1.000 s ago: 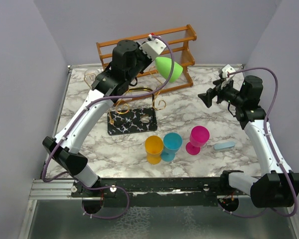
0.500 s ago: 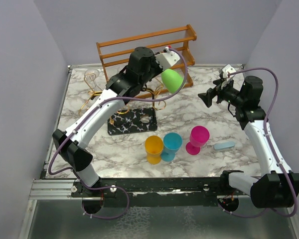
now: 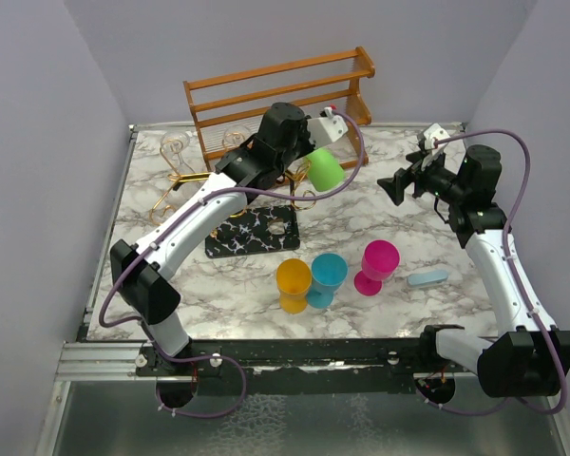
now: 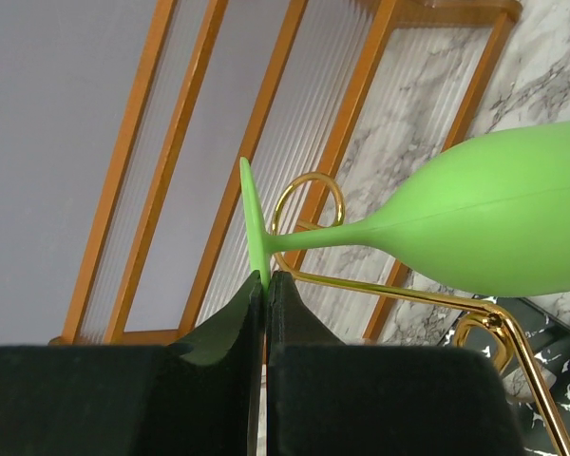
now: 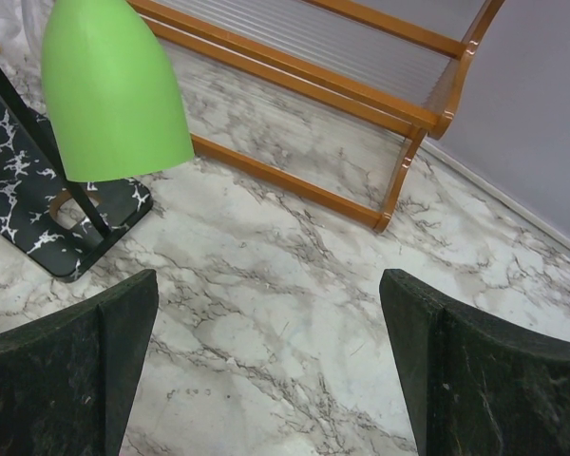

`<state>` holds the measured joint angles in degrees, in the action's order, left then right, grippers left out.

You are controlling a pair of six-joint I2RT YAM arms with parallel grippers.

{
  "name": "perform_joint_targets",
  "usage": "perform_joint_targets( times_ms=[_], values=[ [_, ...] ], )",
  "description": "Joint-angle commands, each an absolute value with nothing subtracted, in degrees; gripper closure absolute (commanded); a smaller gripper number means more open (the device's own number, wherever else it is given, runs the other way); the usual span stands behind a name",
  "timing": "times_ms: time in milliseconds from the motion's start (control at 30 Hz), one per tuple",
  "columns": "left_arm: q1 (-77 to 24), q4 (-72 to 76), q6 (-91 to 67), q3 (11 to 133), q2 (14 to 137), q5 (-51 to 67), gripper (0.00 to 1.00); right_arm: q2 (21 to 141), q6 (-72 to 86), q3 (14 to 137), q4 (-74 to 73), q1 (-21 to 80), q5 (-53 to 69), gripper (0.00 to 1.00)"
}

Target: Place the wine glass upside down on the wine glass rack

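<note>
My left gripper (image 3: 321, 130) is shut on the foot of a green wine glass (image 3: 326, 169), which hangs bowl-down over the right side of the wine glass rack. In the left wrist view the jaws pinch the foot's thin rim (image 4: 256, 242), and the stem runs beside a gold scroll arm (image 4: 309, 204) toward the bowl (image 4: 508, 223). The gold wire rack stands on a black white-veined base (image 3: 252, 233). The right wrist view shows the green bowl (image 5: 109, 90) mouth-down above the base (image 5: 24, 223). My right gripper (image 3: 391, 186) is open and empty over the marble at the right.
An orange-brown wooden shelf (image 3: 275, 95) stands at the back. A yellow cup (image 3: 293, 283), a blue cup (image 3: 327, 277) and a pink wine glass (image 3: 376, 266) stand at the front, with a light blue block (image 3: 427, 278) to their right. Clear glasses (image 3: 174, 144) hang at the rack's far left.
My left arm has swung right and lowered the green glass, turning its bowl downward closer to the rack's right scroll arm. The right arm has not moved.
</note>
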<state>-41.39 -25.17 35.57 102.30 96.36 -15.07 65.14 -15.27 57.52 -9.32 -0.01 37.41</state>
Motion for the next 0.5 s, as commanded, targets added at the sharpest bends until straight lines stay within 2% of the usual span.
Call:
perform_joint_targets(
  times_ms=[0,467],
  values=[
    [-41.7,-23.4,37.4,101.2,96.8,-19.3,1.0,64.2,-15.4,56.7,-7.5,-0.4,37.3,0.01],
    [-41.7,-22.4,40.0,100.3,100.1,-26.3,1.0,64.2,-15.6,56.6,-7.5,-0.5,37.7,0.01]
  ],
)
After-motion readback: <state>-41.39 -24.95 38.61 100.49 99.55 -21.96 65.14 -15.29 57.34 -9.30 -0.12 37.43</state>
